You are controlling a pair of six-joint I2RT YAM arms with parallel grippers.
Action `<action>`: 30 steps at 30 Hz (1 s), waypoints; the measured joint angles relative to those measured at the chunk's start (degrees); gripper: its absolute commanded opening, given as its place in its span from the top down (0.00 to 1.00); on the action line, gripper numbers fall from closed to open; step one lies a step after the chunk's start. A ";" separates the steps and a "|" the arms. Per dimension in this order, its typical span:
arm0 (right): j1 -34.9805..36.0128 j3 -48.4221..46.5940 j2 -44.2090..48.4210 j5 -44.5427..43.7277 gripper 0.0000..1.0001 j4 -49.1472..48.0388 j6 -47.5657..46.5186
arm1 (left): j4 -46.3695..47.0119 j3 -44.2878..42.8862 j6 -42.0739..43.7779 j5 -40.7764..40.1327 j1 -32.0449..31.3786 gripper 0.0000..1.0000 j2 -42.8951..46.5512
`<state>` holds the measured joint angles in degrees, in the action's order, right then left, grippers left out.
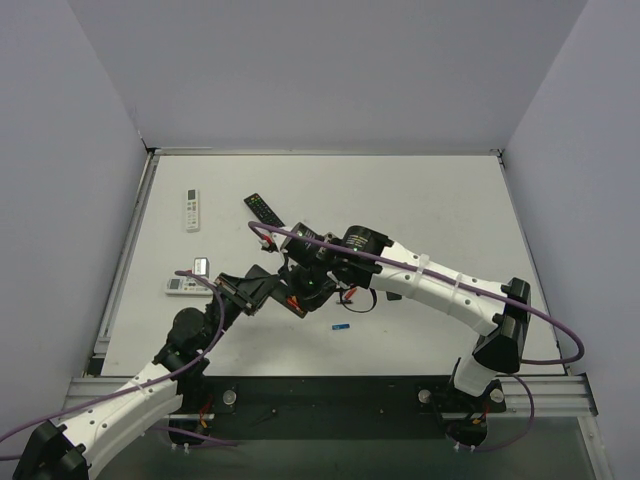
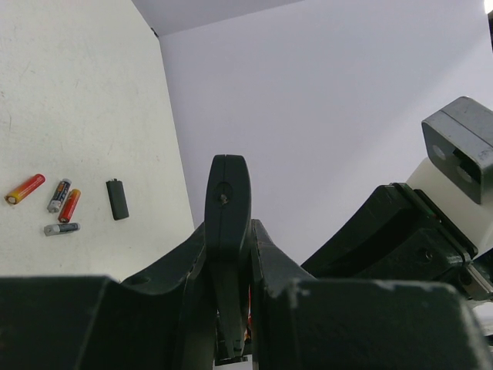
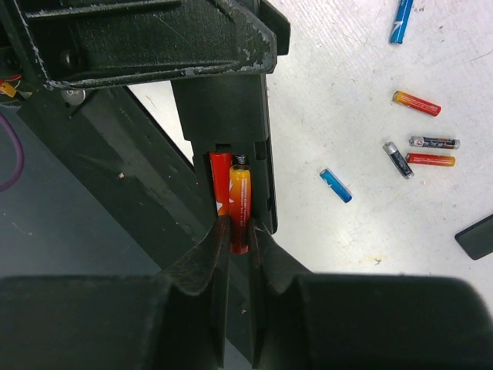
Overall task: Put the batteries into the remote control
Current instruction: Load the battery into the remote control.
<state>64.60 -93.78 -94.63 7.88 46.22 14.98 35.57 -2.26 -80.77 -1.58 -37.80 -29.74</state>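
My left gripper (image 2: pixel 231 235) is shut on the slim black remote control (image 2: pixel 227 185) and holds it edge-on above the table. In the right wrist view the remote's open battery compartment (image 3: pixel 258 116) faces up, with one red battery (image 3: pixel 219 181) lying in it. My right gripper (image 3: pixel 239 227) is shut on a red-orange battery (image 3: pixel 240 196), whose far end is at the compartment's spring, beside the first. Both grippers meet mid-table in the top view, the left (image 1: pixel 262 287) and the right (image 1: pixel 305 283). The small black back cover (image 2: pixel 117 199) lies on the table.
Loose batteries lie on the table: two blue (image 3: pixel 336 186) (image 3: pixel 400 19), a red-orange one (image 3: pixel 416 102), and a cluster of three (image 3: pixel 420 152). A black remote with coloured buttons (image 1: pixel 265 210) and two white remotes (image 1: pixel 193 210) (image 1: pixel 187 285) lie at the left.
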 measured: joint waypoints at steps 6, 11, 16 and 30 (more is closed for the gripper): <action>0.04 -1.20 -0.72 0.17 1.00 0.94 0.04 | -0.28 0.00 -0.15 -0.11 0.00 1.00 0.63; 0.00 -1.95 -2.16 0.42 1.00 1.97 0.22 | -0.52 0.52 0.44 -0.13 0.00 1.00 0.92; -0.20 -2.03 -2.67 0.59 1.00 2.43 0.74 | -1.16 0.55 1.29 -0.11 0.00 1.00 1.33; -0.87 -5.53 -5.18 1.01 1.00 5.51 2.03 | 1.33 0.55 2.97 -0.09 0.02 1.00 -0.35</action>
<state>63.72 -99.31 -99.81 8.88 51.72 17.02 36.91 -1.72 -77.80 -1.67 -37.78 -30.09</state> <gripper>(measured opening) 0.068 0.258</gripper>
